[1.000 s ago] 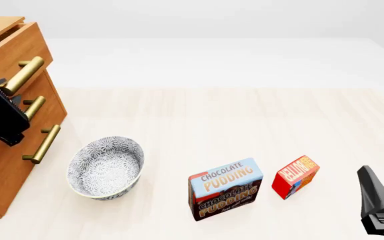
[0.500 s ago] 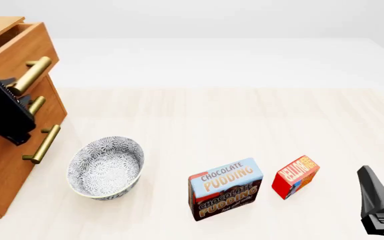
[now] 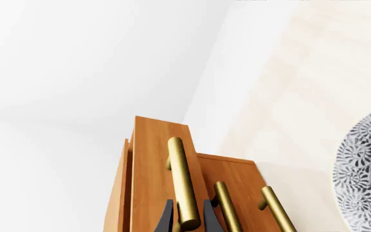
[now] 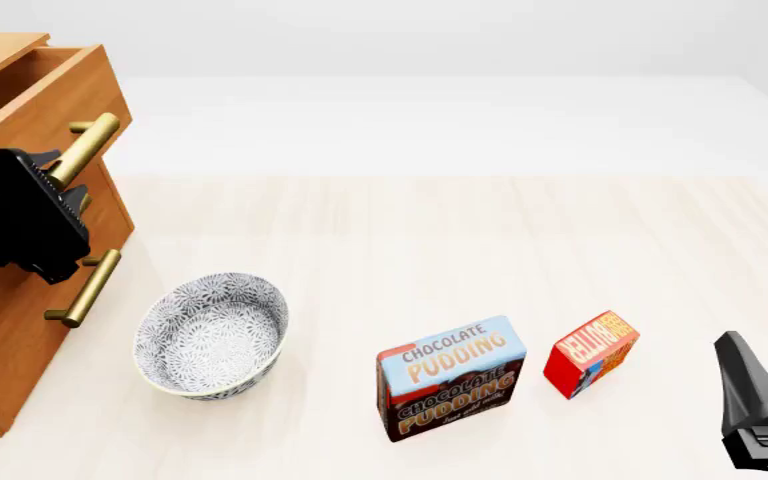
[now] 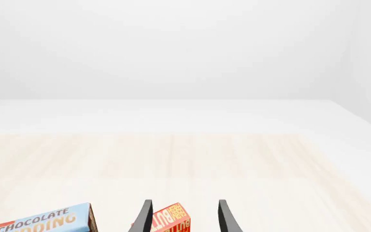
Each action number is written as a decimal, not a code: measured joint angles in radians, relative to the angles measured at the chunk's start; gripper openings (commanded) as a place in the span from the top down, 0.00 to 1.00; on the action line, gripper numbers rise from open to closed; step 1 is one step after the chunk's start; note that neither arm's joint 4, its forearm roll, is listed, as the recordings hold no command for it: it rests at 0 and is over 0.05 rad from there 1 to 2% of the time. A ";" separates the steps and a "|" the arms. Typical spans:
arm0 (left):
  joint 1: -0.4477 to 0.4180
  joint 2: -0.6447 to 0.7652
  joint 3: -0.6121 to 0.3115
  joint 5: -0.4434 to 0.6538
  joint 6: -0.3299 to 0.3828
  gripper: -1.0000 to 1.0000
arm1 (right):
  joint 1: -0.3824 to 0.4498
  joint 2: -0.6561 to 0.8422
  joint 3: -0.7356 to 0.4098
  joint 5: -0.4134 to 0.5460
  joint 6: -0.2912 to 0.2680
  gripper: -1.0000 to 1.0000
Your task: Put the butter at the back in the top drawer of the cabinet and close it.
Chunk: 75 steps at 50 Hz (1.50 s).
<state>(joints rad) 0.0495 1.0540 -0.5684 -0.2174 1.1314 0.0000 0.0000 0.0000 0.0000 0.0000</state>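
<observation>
Gripping: left gripper (image 3: 187, 223) clamped the top drawer (image 4: 51, 95) handle.
Right gripper (image 5: 182, 217): released, empty.
Butter (image 4: 592, 352): likely light, stiff; pinch its long sides.

The cabinet (image 4: 11, 330) is cut by the front view's left edge. The left arm hides the middle drawer handle and part of the top drawer (image 4: 37, 110) handle. The right tool (image 4: 758, 420) is cut off at the near right corner. The right wrist view crops the butter (image 5: 172, 221) and the pudding box (image 5: 40, 222).
</observation>
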 measured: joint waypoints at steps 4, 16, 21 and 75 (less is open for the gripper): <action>-0.004 0.000 -0.003 0.006 -0.002 1.00 | 0.000 0.000 0.000 0.000 0.000 0.00; -0.014 0.000 -0.017 0.036 -0.010 1.00 | 0.000 0.000 0.000 0.000 0.000 0.00; -0.020 -0.001 -0.024 0.049 -0.015 1.00 | 0.000 0.000 0.000 0.000 0.000 0.00; -0.179 -0.132 -0.608 0.660 -0.399 0.00 | 0.000 0.000 0.000 0.000 0.000 0.00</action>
<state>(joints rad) -0.1299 0.9223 -1.1765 0.4421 0.7324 0.0000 0.0000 0.0000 0.0000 0.0000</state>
